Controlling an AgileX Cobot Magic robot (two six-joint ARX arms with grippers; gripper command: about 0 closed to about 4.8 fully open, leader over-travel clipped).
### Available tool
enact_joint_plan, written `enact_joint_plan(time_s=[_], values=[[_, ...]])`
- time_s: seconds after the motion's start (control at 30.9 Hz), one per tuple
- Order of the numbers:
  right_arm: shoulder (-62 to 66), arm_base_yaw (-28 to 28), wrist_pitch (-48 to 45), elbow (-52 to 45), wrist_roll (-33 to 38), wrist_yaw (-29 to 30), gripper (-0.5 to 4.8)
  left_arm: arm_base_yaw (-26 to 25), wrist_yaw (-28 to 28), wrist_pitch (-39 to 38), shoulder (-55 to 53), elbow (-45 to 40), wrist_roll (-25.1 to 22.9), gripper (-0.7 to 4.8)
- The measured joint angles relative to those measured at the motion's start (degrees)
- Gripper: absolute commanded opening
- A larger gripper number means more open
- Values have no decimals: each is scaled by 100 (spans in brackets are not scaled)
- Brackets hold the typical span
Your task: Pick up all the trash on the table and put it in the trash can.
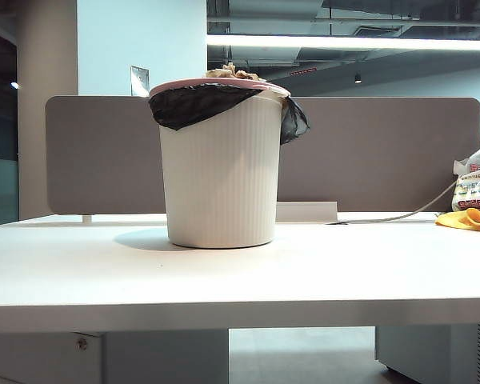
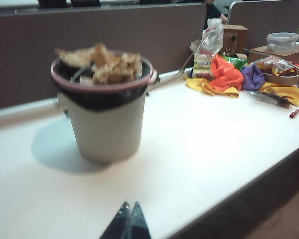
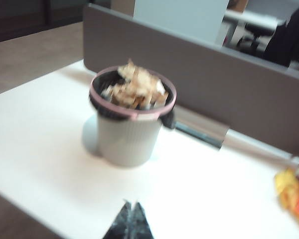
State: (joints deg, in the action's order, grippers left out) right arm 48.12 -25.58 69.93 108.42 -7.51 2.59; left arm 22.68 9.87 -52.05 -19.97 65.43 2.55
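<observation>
No text can be read; the red print on the white plastic bag (image 1: 472, 186), at 3 o'clock, is illegible.

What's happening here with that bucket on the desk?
A two-armed robot is clearing paper trash into the trash can. The brown wads now fill it to the rim, and no wads show on the table. The left gripper and right gripper are shut and empty, held above the table's near side.
</observation>
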Motion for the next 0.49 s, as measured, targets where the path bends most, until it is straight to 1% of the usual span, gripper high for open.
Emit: enact_joint_plan(time_s=[0.06, 0.13, 0.19, 0.26, 0.29, 0.32, 0.39, 0.49], values=[[-595, 9, -90, -748, 254, 4, -5, 0, 0, 22, 214, -376, 223, -5], [-1290, 11, -562, -1757, 627, 9, -5, -2, 7, 133, 424, -807, 337, -5], [-1908, 13, -1115, -2815, 925, 35, -5, 0, 20, 514, 573, -1241, 400, -5], [-2380, 11, -1843, -3862, 1038, 87, -5, -2, 20, 1174, 590, -1674, 568, -5], [-2511, 11, -2105, -4238, 1060, 107, -5, 0, 20, 1574, 577, -1941, 678, -5], [-2702, 11, -2636, -4800, 1082, 118, -5, 0, 13, 1805, 557, -2127, 761, -5], [-3010, 11, -3348, -5753, 1108, 205, -5, 0, 13, 2452, 553, -2614, 833, -5], [-3062, 11, -4492, -6957, 1298, 428, -5, 0, 13, 3362, 533, -3373, 870, -5]])
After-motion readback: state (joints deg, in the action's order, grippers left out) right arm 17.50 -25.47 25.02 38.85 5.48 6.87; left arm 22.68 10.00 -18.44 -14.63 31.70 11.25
